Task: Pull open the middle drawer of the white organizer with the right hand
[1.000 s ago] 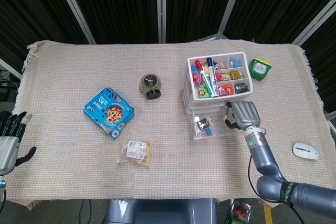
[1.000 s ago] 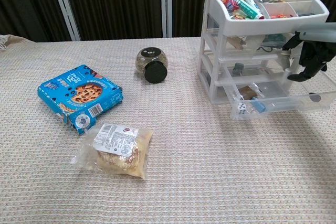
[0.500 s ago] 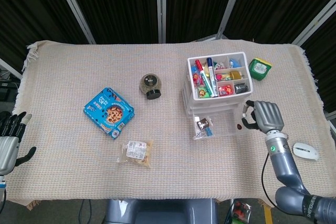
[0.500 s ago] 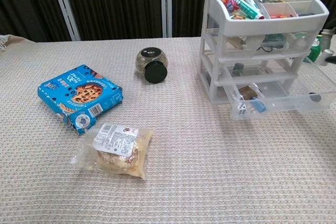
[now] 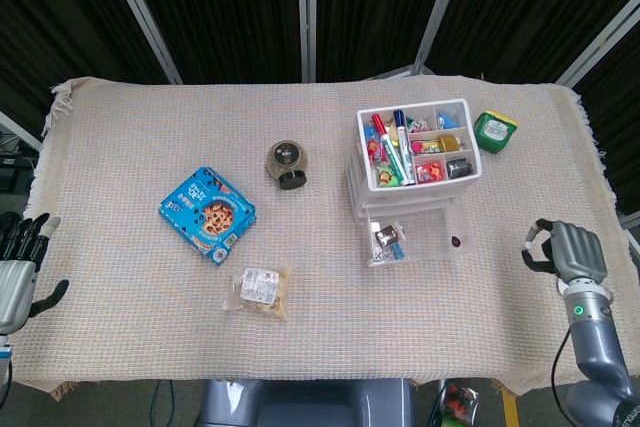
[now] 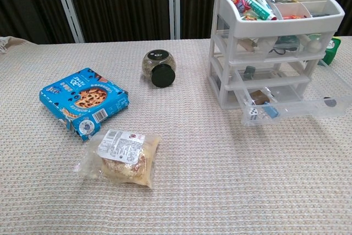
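Note:
The white organizer (image 5: 413,179) (image 6: 223,75) stands at the right of the table, its top tray full of markers and small items. In the chest view, the middle one of its clear drawers (image 6: 300,104) is pulled out toward me, with dice and small bits inside; the ones above and below it are pushed in. The same open drawer (image 5: 415,238) shows in the head view. My right hand (image 5: 563,252) hangs well right of the drawer near the table's right edge, fingers curled, holding nothing; the chest view does not show it. My left hand (image 5: 15,267) hangs at the far left, fingers apart.
A dark round jar (image 5: 288,164) lies mid-table. A blue cookie box (image 5: 207,214) and a clear snack bag (image 5: 262,290) lie to the left. A green tub (image 5: 495,131) sits behind the organizer on the right. A woven cloth (image 5: 120,137) covers the table.
My right hand has let go of the drawer front and drawn away to the right and toward the near edge, leaving the chest view. The drawer stays pulled out.

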Motion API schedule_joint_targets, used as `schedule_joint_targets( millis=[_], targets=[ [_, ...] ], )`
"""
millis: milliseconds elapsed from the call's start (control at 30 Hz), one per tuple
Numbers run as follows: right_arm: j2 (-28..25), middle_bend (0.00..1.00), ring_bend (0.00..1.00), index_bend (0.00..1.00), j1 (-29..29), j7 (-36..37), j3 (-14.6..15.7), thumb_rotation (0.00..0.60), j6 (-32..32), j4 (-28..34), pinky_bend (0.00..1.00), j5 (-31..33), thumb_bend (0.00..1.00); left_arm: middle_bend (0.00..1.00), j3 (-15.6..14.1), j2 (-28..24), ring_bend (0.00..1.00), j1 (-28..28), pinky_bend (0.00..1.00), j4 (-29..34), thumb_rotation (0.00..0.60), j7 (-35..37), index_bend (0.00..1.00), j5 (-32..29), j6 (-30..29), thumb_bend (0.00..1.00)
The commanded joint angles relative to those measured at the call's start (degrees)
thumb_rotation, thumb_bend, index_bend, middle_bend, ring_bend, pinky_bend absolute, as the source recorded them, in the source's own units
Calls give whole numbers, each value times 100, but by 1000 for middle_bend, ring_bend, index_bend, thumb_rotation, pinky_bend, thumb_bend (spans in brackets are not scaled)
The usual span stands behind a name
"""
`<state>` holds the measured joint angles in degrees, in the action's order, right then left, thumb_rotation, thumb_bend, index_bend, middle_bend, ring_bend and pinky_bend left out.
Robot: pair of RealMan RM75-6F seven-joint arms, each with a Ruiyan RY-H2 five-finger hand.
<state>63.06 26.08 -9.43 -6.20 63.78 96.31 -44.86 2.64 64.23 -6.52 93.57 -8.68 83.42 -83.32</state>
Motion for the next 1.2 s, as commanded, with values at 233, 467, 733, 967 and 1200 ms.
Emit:
schedule_joint_targets(
  millis=[233, 467, 733, 967, 1200],
  targets=[
    [272, 1000, 999, 596, -260, -189, 291, 600, -318, -560, 630, 96, 298, 0, -5, -2, 0, 3, 0, -5, 600, 21, 0, 16, -5, 318],
    [472, 1000, 999, 600, -295, -380, 270, 600, -363, -831, 630, 163, 298, 0, -11, -9, 0, 3, 0, -25, 600, 67, 0, 36, -5, 317],
    [395, 1000, 999, 603, -388, -405, 122, 600, -455, -965, 630, 510, 299, 0, -9, -7, 0, 1, 0, -23, 600, 63, 0, 33, -1, 317],
    [309, 1000, 999, 601, -466, -418, 93, 600, -544, -918, 630, 697, 299, 0, -11, -14, 0, -1, 0, -19, 600, 74, 0, 38, 3, 318],
    [250, 1000, 999, 601, -549, -590, 124, 600, -420, -819, 630, 773, 299, 0, -20, -24, 0, 0, 0, -39, 600, 123, 0, 59, 5, 318]
  ],
)
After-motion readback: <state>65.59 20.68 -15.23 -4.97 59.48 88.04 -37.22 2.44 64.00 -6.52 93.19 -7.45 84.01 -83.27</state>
